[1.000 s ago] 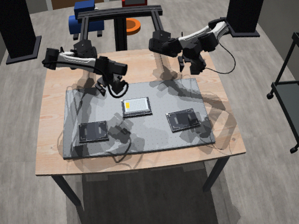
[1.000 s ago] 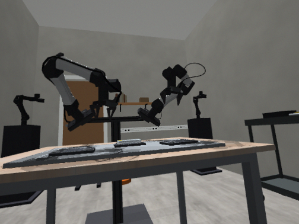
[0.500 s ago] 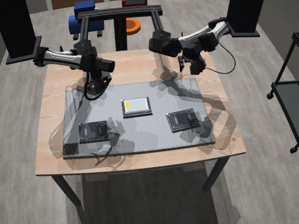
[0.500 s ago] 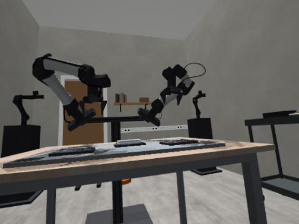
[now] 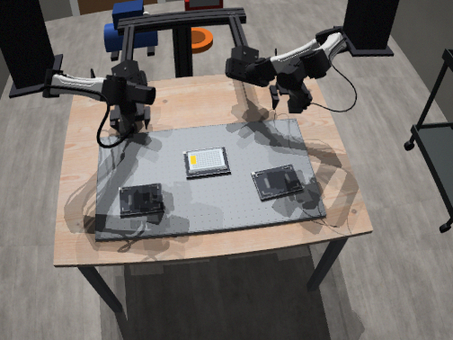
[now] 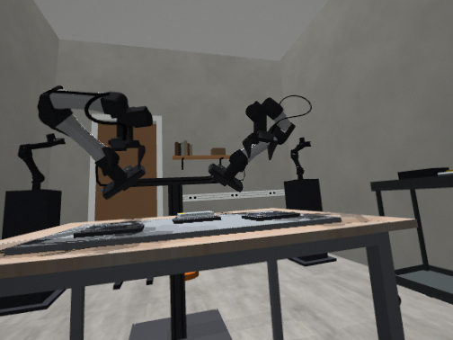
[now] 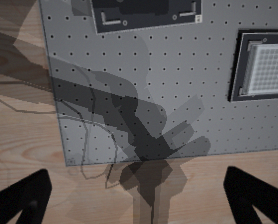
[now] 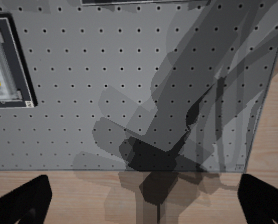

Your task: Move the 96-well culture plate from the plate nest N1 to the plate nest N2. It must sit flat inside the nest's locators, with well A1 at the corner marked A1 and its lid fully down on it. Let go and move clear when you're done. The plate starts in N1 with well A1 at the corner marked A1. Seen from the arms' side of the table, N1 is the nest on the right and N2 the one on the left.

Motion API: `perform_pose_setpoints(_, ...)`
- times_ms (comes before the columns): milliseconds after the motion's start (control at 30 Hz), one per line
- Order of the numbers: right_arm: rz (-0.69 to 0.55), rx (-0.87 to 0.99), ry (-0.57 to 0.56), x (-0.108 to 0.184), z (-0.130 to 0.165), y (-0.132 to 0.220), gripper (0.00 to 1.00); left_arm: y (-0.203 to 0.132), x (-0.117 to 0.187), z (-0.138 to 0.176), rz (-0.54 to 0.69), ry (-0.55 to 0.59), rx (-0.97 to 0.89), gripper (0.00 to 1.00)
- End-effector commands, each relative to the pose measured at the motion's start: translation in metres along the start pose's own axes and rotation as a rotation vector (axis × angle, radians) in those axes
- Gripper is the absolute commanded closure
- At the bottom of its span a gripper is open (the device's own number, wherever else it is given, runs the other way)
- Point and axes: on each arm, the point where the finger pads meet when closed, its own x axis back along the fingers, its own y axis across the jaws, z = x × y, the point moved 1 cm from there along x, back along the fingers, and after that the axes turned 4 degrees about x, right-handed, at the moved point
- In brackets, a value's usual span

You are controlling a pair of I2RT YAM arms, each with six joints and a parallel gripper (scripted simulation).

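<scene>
top view: a grey pegboard (image 5: 211,206) (image 7: 175,60) (image 8: 125,77) lies on one wooden table (image 5: 180,250) (image 6: 225,243) (image 7: 22,150) (image 8: 90,182), grey floor (image 5: 395,269) around, two black pedestals (image 5: 22,35) (image 6: 31,210) behind. i count three nests, one culture plate! the middle nest (image 5: 208,175) (image 6: 198,219) (image 7: 235,75) (image 8: 23,65) carries the 96-well culture plate (image 5: 211,158) (image 6: 199,216) (image 7: 265,70) (image 8: 8,74), yellow patch showing; the two outer nests, one near my right (image 5: 141,199) (image 6: 108,230), one near my left (image 5: 276,183) (image 6: 270,215) (image 7: 150,15), hold no plate. my left gripper (image 5: 291,104) (image 6: 260,154) (image 7: 138,176) and right gripper (image 5: 130,126) (image 6: 128,156) (image 8: 143,183) are both spread wide, gripping nothing, well apart from the plate!
</scene>
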Motion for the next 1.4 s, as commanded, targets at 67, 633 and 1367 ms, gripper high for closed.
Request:
perform_pose_setpoints(67, 0.002, -0.003, 0.005, 0.017, 0.008, -0.029, 0.0, -0.003, -0.001, 0.004, -0.125, 0.041, -0.019, 0.0)
perform_pose_setpoints(633, 0.014, -0.005, 0.007, 0.029, 0.013, -0.066, 0.0, -0.003, -0.001, 0.004, -0.125, 0.041, -0.019, 0.0)
perform_pose_setpoints(1367, 0.014, -0.005, 0.007, 0.029, 0.013, -0.066, 0.0, -0.003, -0.001, 0.004, -0.125, 0.041, -0.019, 0.0)
